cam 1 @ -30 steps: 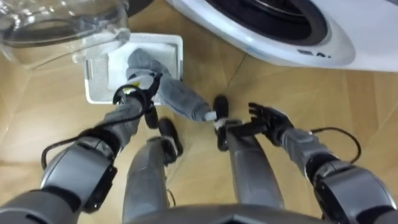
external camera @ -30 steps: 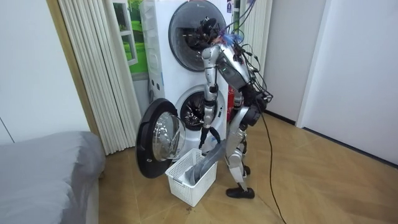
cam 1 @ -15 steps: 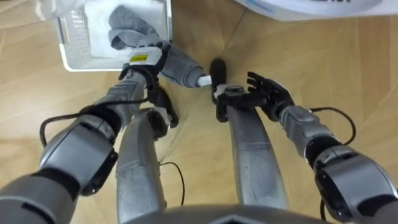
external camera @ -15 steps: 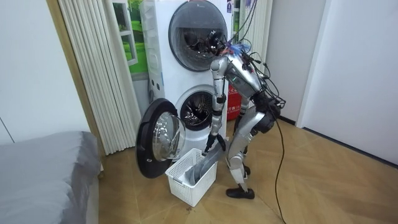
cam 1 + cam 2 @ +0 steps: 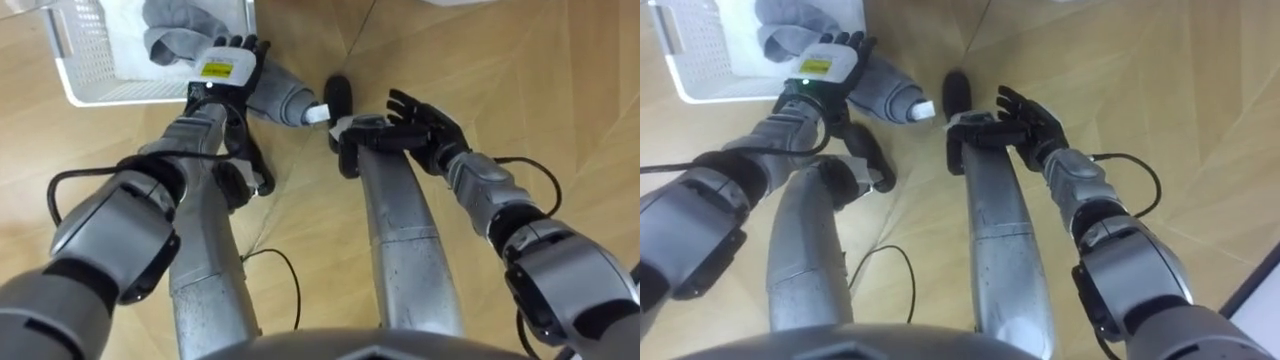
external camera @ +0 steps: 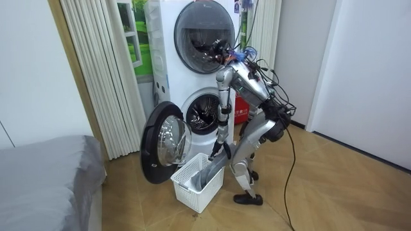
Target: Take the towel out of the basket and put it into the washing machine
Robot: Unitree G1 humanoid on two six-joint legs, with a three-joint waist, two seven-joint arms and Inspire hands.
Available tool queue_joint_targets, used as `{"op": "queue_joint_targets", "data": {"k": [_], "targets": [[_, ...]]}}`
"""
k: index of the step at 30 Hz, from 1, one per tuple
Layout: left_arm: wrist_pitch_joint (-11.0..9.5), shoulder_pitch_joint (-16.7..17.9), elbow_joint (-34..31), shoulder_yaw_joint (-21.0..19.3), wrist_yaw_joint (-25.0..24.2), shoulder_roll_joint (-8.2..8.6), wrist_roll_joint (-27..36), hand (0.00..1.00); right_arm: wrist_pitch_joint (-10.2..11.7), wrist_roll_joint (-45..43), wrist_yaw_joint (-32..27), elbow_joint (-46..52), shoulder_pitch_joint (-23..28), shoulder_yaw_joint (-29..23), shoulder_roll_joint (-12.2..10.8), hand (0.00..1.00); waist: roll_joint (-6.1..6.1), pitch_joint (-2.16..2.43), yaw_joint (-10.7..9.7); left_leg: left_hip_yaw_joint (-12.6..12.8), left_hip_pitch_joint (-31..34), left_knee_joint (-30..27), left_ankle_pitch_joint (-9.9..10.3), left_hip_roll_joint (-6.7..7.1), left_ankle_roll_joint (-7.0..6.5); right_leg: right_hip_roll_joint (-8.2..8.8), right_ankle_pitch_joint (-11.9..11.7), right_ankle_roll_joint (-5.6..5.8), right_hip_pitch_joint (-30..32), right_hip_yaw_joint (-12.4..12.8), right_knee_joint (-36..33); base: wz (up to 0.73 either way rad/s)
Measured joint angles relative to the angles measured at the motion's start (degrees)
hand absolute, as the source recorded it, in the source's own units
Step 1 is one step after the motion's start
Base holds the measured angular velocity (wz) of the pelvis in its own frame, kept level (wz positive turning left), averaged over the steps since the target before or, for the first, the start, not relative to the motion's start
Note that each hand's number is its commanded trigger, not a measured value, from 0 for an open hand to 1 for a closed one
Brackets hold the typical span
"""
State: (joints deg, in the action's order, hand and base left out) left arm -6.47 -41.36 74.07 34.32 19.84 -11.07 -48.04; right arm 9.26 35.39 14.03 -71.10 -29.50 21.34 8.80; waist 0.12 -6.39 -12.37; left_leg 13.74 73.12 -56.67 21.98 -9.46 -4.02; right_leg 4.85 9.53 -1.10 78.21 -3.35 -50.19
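A grey towel point(image 5: 278, 95) lies partly in the white laundry basket point(image 5: 100, 70) and sticks out over its rim, above the floor. My left hand point(image 5: 228, 70) rests on top of the towel at the rim, its fingers straight and pointing towards the basket. My right hand point(image 5: 425, 125) hovers open with spread fingers over my right leg, holding nothing. In the room view I bend forward before the washing machine point(image 6: 204, 115), whose door point(image 6: 164, 151) stands open, with my left arm down at the basket point(image 6: 196, 183).
The wooden floor point(image 5: 520, 90) spreads around the basket. A second machine point(image 6: 202, 32) is stacked above the open one. A grey bed point(image 6: 45, 173) stands at the room view's left, and pleated curtains point(image 6: 96, 70) hang beside the machines.
My view has tipped further down, so the washing machine has slid out of the eye view. In the room view my torso leans lower. My left hand's fingers have come down on the towel.
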Motion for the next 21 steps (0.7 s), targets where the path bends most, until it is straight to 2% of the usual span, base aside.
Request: {"op": "queue_joint_targets", "data": {"k": [4,9,10,11,12,13,21], "targets": [[-0.17,-0.61,-0.02,1.74,0.13,-0.14,-0.02,0.0,0.21,0.92,0.43,-0.01,-0.16,0.01,0.03,0.0,-0.39,-0.23,-0.25,-0.01,0.53,-1.15,1.03,0.02,-0.15,0.01,0.85,0.36,0.61,0.05,-1.21,-0.01],[-0.25,-1.53,0.02,2.37,3.3,-1.0,-0.42,0.0,1.28,2.83,1.16,0.15,-0.23,0.66,0.04,0.0,-0.39,-0.23,-1.21,-0.3,2.32,-2.33,1.74,-0.24,-0.48,0.0,1.28,0.63,1.97,-0.01,-1.96,-0.03],[-0.26,-1.97,0.04,2.38,4.28,-0.99,-0.43,0.1,1.32,3.24,1.16,0.5,-0.23,1.01,0.16,0.0,-0.4,-0.23,-1.37,-0.35,2.76,-2.62,1.84,-0.18,-0.59,0.0,1.36,0.77,2.33,-0.03,-2.11,0.0],[-0.27,-2.42,-0.04,2.45,4.97,-0.97,-0.38,0.58,1.25,3.21,1.15,1.26,-0.2,1.11,0.4,0.0,-0.4,-0.23,-1.5,-0.43,3.19,-3.01,2.01,0.07,-0.67,0.11,1.49,0.93,2.75,-0.06,-2.53,0.0],[-0.27,-2.73,-0.06,2.52,5.11,-0.93,-0.38,0.83,1.29,3.19,1.12,1.6,-0.19,1.18,0.56,0.0,-0.4,-0.23,-1.58,-0.43,3.33,-3.06,2.05,0.11,-0.74,0.19,1.59,1.07,2.93,0.04,-2.69,0.05],[-0.3,-3.24,-0.08,2.68,5.69,-0.86,-0.38,1.0,1.28,3.2,1.04,2.02,-0.18,1.22,0.73,0.0,-0.4,-0.23,-1.59,-0.44,3.53,-3.11,2.09,0.15,-0.8,0.27,1.65,1.15,3.09,0.1,-2.77,0.06],[-0.59,-3.48,-0.17,4.16,7.17,-0.33,0.35,1.0,1.52,4.93,1.01,2.28,0.14,1.86,0.64,0.0,-0.43,-0.23,-3.21,-0.89,3.78,-4.97,2.71,0.91,-0.94,1.16,3.59,1.46,3.5,0.22,-5.66,0.11]]}}
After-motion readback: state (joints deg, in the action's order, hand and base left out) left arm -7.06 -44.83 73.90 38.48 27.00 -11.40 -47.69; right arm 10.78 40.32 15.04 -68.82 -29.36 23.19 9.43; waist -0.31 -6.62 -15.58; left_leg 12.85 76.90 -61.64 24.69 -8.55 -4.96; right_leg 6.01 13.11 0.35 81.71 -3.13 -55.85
